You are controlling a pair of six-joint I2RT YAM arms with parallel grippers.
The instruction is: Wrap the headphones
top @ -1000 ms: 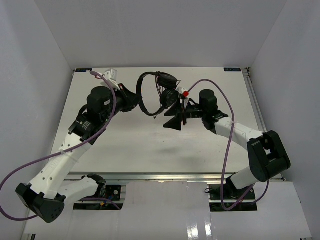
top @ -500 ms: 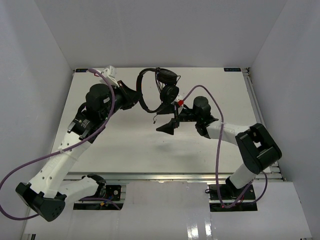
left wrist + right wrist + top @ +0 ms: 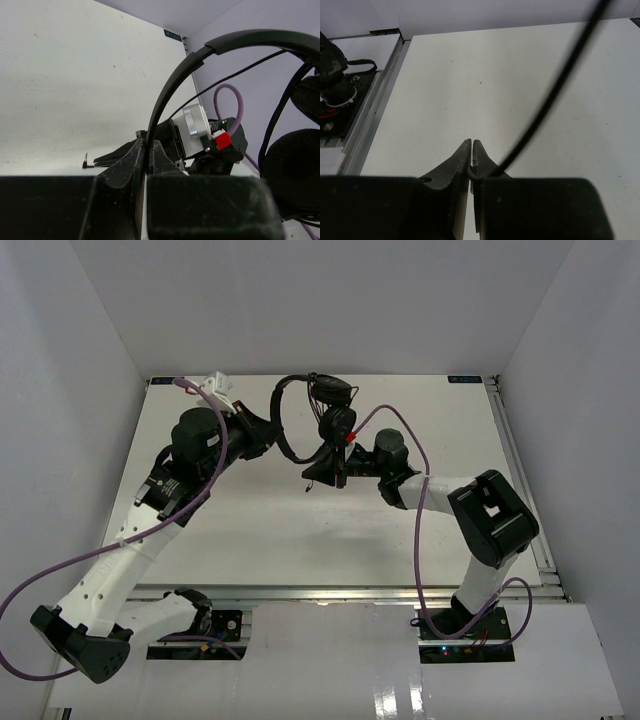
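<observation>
Top external view: the headphones hang in the air over the far middle of the bench, not resting on it. The left gripper is clamped on the headband, which stands upright out of the closed jaws in the left wrist view. The right gripper is pinched together on the cord, which runs up and away from the jaws. A small plug shows just past its fingertips, so the grip looks close to the cord's free end.

Progress, as judged: both holds are set. Cord strands cross near the earcups, but no tidy coil is visible, and I cannot tell how many turns are on. Most of the winding is likely done.

Room: the far edge of the bench sits near the headphones, with walls at the back and both sides. Open bench lies toward the near edge and the left and right corners. The two grippers work close together, so any looping motion has little slack between them.
</observation>
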